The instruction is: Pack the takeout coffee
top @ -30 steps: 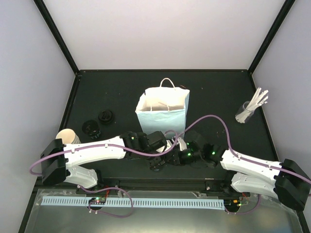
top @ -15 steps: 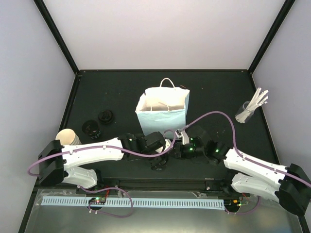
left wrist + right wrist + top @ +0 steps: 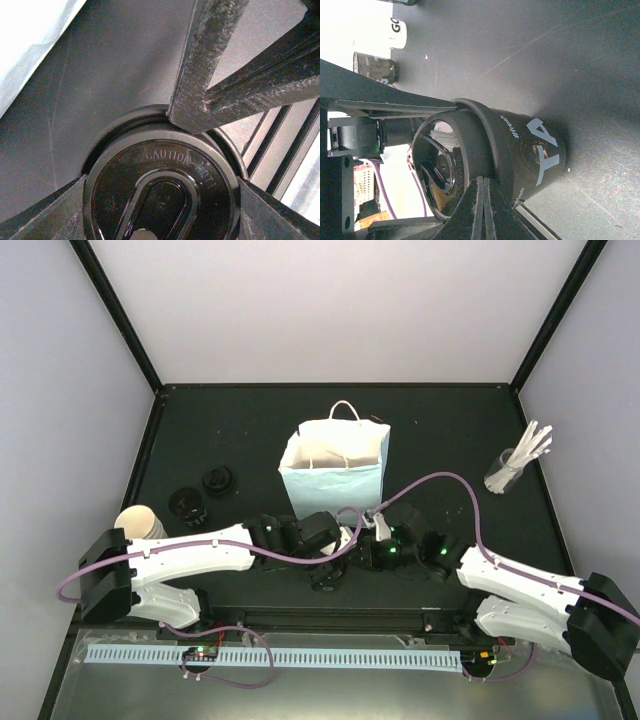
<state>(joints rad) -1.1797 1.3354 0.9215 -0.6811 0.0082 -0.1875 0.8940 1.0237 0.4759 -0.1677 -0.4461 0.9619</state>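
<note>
Low in the middle of the overhead view, both arms meet over one cup [image 3: 343, 543] standing on the table [image 3: 230, 430], just in front of the bag [image 3: 330, 485]. Left gripper [image 3: 161, 216] has its fingers [image 3: 45, 217] clasped against either side of the cup at lid [image 3: 160, 197] height. Right gripper [image 3: 482, 184] is pinched shut on nothing, its tips bearing down on the lid's rim.

Now the danger: that push lands off-centre, so one edge could seat while the far edge pops up, or the cup could tip and slide in the left's clasp. Press too hard and the paper wall may buckle. If there's drink inside, it spills, though the lid hides the contents and I can't say.

Behind, the bag stands open. Something brownish shows inside, but I can't tell what. At far right, a glass [image 3: 500, 476] holds white sticks [image 3: 530, 445]. Over on the left sits a spare cup [image 3: 140, 522], apparently unlidded, with a dark cup and a loose lid [image 3: 187, 503] beside it.
</note>
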